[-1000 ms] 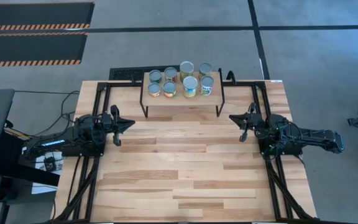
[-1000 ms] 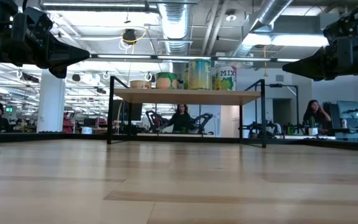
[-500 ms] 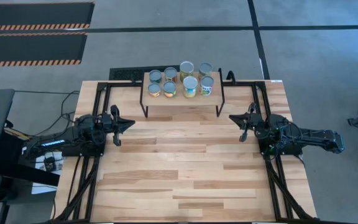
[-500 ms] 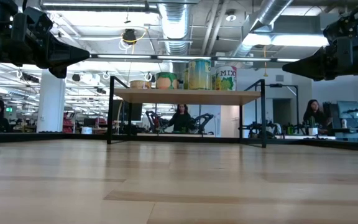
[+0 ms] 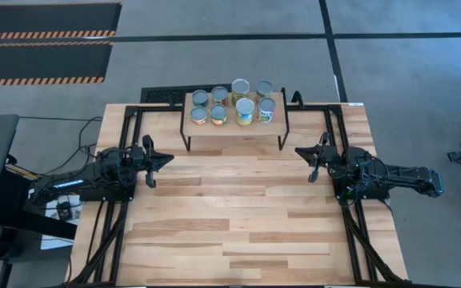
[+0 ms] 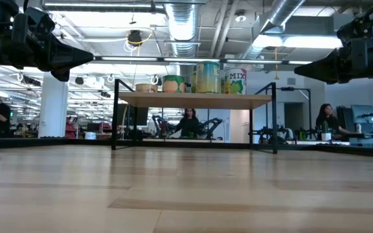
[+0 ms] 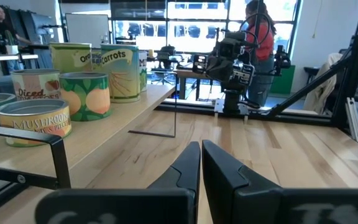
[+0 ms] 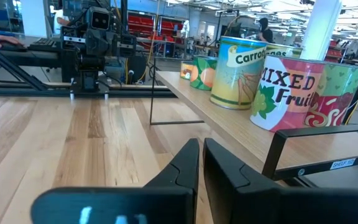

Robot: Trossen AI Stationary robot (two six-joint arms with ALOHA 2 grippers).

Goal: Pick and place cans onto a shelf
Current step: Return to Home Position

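Several cans (image 5: 232, 102) stand upright in two rows on the small light-wood shelf (image 5: 234, 124) on black legs at the table's far middle; they also show in the low view (image 6: 199, 77), the left wrist view (image 7: 82, 93) and the right wrist view (image 8: 272, 81). My left gripper (image 5: 166, 159) hovers shut and empty at the table's left, pointing right. My right gripper (image 5: 301, 151) hovers slightly open and empty at the table's right, pointing left. Both are in front of the shelf and clear of it.
The wood-plank tabletop (image 5: 238, 216) lies bare between the two arms and toward the near edge. Black frame rails (image 5: 122, 128) run along both sides of the table. People sit and stand in the room beyond the table (image 6: 190, 122).
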